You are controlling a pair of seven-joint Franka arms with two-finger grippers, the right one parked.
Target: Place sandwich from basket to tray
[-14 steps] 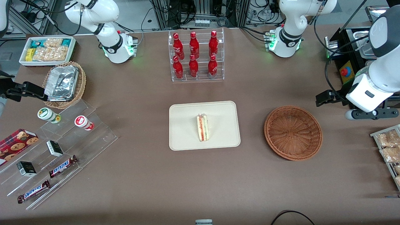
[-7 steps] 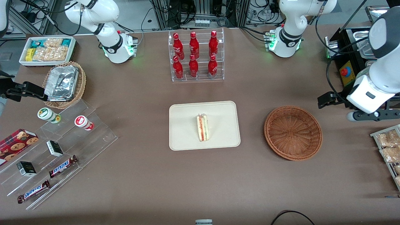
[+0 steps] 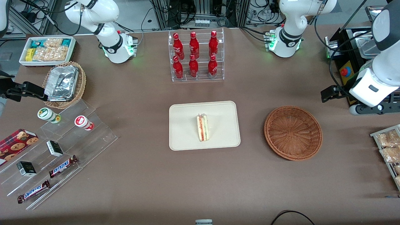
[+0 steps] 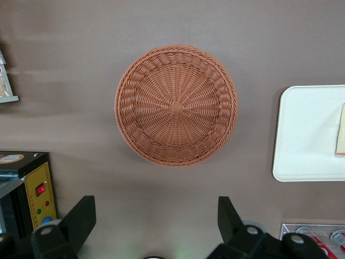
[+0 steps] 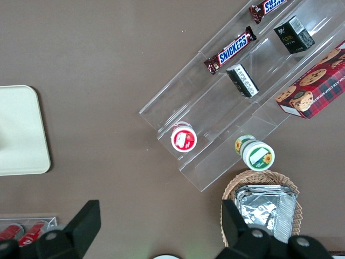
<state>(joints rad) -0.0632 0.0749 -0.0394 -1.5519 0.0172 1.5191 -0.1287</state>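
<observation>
The sandwich (image 3: 202,127), a pale wedge with red and green filling, lies on the cream tray (image 3: 184,125) in the middle of the table. Its edge (image 4: 342,129) and the tray (image 4: 307,135) also show in the left wrist view. The reddish-brown wicker basket (image 3: 293,132) (image 4: 176,105) stands beside the tray toward the working arm's end, with nothing in it. My gripper (image 3: 326,94) (image 4: 155,216) hangs open and holds nothing, above the table near the basket, slightly farther from the front camera than it.
A black control box with a red button (image 3: 345,72) (image 4: 32,186) stands close to the gripper. A wire rack of snack packets (image 3: 387,147) lies near the basket. A clear rack of red bottles (image 3: 195,56) stands farther back than the tray. Acrylic steps with snacks (image 3: 56,147) lie toward the parked arm's end.
My gripper has drawn away from the basket, moving farther from the front camera and toward the working arm's end. The sandwich, tray and basket have not moved.
</observation>
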